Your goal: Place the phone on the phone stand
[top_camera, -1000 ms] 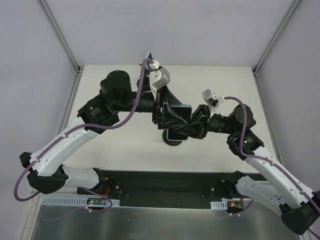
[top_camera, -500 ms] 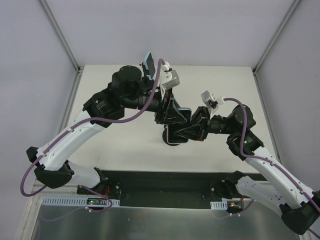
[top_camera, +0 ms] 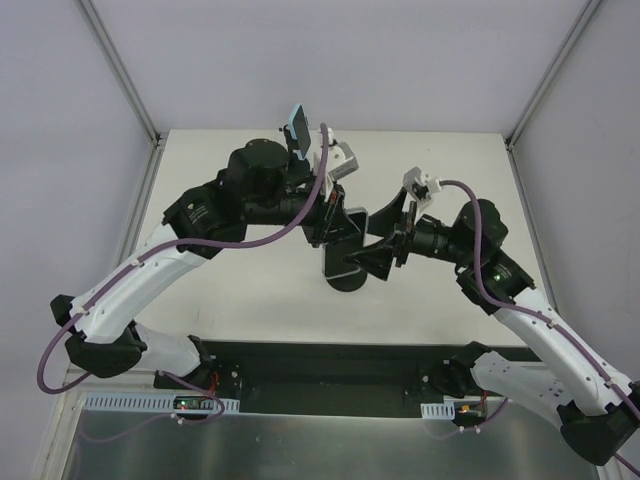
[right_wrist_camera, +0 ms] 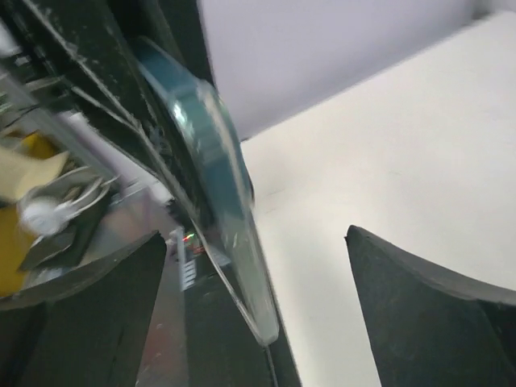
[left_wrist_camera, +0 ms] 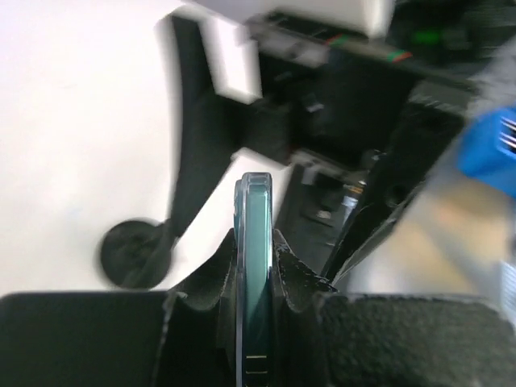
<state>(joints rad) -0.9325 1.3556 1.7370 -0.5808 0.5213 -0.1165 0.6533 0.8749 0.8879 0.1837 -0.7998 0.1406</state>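
The phone (left_wrist_camera: 256, 266), teal with a clear case, stands edge-on between the jaws of my left gripper (left_wrist_camera: 256, 242), which is shut on it. Seen from the top, the left gripper (top_camera: 335, 225) hangs just above the phone stand (top_camera: 347, 282), a black round base with an upright arm. The stand's base (left_wrist_camera: 133, 254) lies below and left of the phone in the left wrist view. My right gripper (top_camera: 385, 255) is open to the right of the phone. In the right wrist view the phone (right_wrist_camera: 218, 185) sits between its spread fingers (right_wrist_camera: 427, 306), touching neither.
The two arms meet over the middle of the white table (top_camera: 220, 290). A small light blue piece (top_camera: 295, 125) shows behind the left wrist. Grey walls and metal frame posts (top_camera: 125, 75) close in the back and sides.
The left gripper has closed on the phone. The right gripper, which held the phone before, has opened and let it go.
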